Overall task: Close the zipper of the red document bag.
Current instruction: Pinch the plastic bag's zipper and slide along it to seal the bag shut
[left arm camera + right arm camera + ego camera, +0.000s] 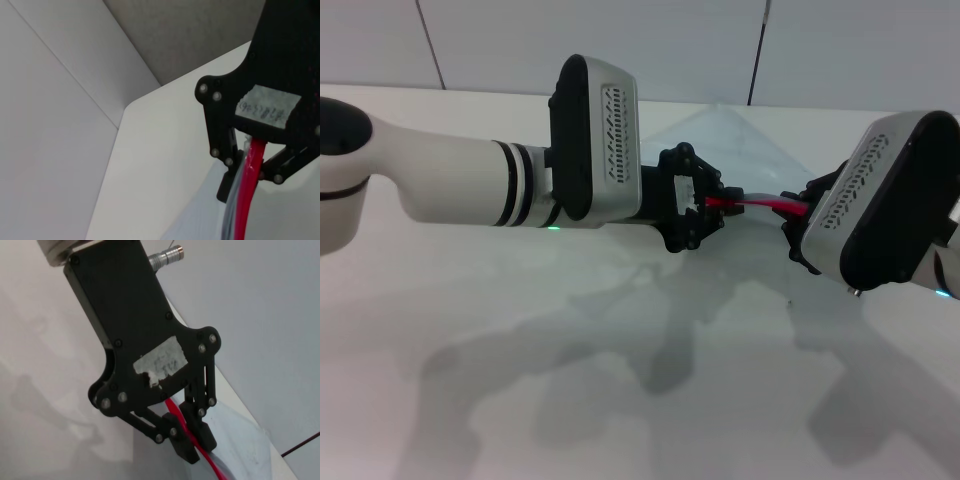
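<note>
The red document bag (745, 140) is a pale translucent sheet held up off the white table, between my two arms. Its zipper (760, 204) shows as a thin red strip stretched between the grippers. My left gripper (705, 207) reaches in from the left and is shut on one end of the strip. In the left wrist view the left gripper (250, 175) clamps the zipper (244, 205), with the bag (200, 222) hanging beside it. My right gripper (798, 222), partly hidden by its wrist housing, holds the other end. The right wrist view shows the right gripper (197, 442) pinching the zipper (215, 467) at the bag (245, 440).
The white table (520, 330) carries only the arms' shadows below the bag. A pale panelled wall (620, 40) rises just behind the table's far edge.
</note>
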Action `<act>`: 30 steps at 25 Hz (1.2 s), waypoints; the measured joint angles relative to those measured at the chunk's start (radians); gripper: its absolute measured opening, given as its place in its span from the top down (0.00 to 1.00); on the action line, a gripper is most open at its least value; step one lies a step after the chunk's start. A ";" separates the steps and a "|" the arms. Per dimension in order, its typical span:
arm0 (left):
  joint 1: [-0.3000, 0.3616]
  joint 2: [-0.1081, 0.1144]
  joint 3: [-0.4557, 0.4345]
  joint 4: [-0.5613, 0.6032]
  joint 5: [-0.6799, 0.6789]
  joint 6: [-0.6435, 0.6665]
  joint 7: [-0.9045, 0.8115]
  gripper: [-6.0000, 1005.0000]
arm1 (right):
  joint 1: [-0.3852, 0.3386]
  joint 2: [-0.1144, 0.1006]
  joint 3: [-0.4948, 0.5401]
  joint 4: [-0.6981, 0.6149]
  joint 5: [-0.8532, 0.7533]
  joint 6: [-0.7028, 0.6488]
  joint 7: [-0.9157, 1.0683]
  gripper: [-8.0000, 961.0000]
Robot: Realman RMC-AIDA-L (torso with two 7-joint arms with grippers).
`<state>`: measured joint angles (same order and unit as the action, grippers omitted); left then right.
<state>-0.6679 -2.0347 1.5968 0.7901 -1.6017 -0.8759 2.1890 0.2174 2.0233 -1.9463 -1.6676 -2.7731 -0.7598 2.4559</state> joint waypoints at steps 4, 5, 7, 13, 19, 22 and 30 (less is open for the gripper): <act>0.002 0.000 -0.003 0.000 0.000 0.000 -0.001 0.88 | -0.002 0.000 0.001 -0.005 0.001 -0.001 0.000 0.93; 0.002 0.001 -0.003 0.000 0.000 0.000 -0.002 0.88 | -0.002 0.000 0.001 -0.009 0.001 -0.001 0.000 0.93; 0.003 0.001 -0.003 0.000 0.000 0.000 -0.001 0.86 | -0.003 0.000 0.001 -0.015 0.001 -0.001 0.000 0.93; 0.008 0.001 -0.004 0.005 -0.010 0.000 0.003 0.83 | -0.007 0.000 0.000 -0.024 -0.001 -0.001 0.000 0.92; 0.016 0.001 -0.002 0.007 -0.026 0.000 0.018 0.84 | -0.008 0.000 0.000 -0.024 -0.001 -0.001 0.000 0.92; 0.017 0.000 0.000 0.007 -0.028 0.007 0.021 0.85 | -0.009 0.000 0.000 -0.024 -0.001 -0.001 0.000 0.92; 0.024 0.000 -0.004 0.008 -0.029 0.010 0.021 0.91 | -0.009 0.000 0.000 -0.024 0.000 -0.001 0.000 0.92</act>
<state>-0.6438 -2.0351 1.5932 0.7978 -1.6307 -0.8663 2.2103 0.2086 2.0233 -1.9465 -1.6920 -2.7732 -0.7608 2.4559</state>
